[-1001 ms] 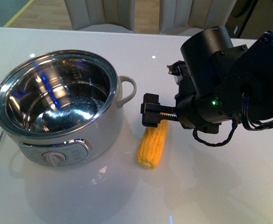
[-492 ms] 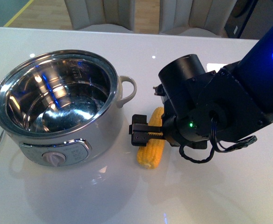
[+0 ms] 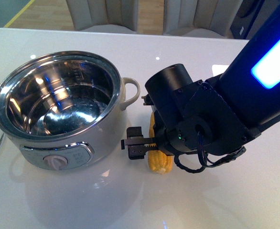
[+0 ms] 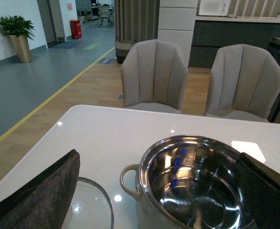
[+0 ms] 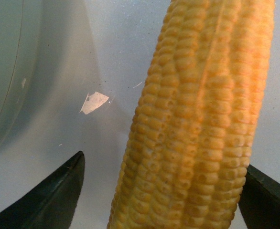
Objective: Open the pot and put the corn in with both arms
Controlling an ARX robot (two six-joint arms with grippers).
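The black arm hides most of the one corn cob (image 3: 160, 164); only its two ends peek out. The right claw (image 5: 161, 186) is wide open around the cob, with one finger clearly apart from it. One open pot (image 3: 106, 129) sits just beside this claw. The left claw (image 4: 158, 160) is wide open and empty. One glass lid (image 4: 90, 210) is cut off at the edge.

Right arm (image 3: 226, 114): bulky, matte black, round drum housing at wrist. Blue light strip (image 3: 273, 62) glows along upper link. Small green LED (image 3: 179, 137). Thin black cable (image 3: 197, 170) loops underneath. Toothed rail (image 3: 147, 141) on front. Left fingers (image 4: 39, 195): dark grey, felt-like faces.
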